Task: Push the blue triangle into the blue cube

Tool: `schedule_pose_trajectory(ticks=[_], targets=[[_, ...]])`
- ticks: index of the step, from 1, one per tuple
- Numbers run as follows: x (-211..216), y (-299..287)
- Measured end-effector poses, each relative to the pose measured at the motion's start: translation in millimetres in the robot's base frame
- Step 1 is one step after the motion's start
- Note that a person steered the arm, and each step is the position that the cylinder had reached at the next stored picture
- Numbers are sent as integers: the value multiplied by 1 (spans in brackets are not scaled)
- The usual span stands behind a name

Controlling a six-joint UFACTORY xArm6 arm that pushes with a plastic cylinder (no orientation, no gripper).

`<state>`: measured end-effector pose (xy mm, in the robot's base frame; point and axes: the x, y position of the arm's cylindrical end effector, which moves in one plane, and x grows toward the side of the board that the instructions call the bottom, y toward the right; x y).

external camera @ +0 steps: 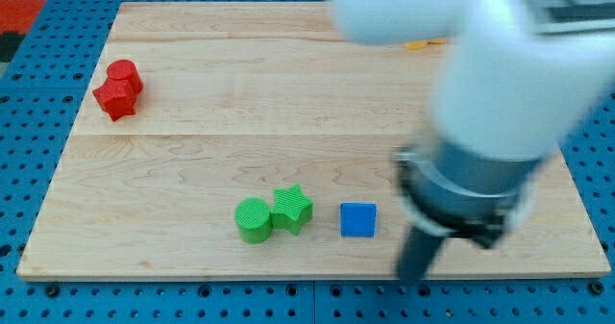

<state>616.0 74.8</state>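
Blue cube (pixel 357 220): near tabletop (pixel 288 93) bottom edge, just left of my tip (pixel 413 276) and slightly above it in view. Blue triangle: not visible, possibly hidden behind arm. Gripper: none fitted; rod holds nothing.

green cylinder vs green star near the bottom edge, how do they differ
The green cylinder has a round, smooth outline, while the green star has pointed lobes. The cylinder sits on the view's left of the pair and slightly lower; the star sits on the right, nearer the blue cube. Both share the same green, look similar in size, and touch each other on the wooden board. My tip is on the view's right of the cube, away from both.
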Motion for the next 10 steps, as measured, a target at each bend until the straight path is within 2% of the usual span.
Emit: schedule_pose_trajectory(ticks=[1, 2, 4, 6, 7, 8, 9, 10], targets=[[-11, -65], [-50, -33], [-91, -22], [-148, 84], [-148, 99], [-94, 80], [-87, 28], [-124, 2]])
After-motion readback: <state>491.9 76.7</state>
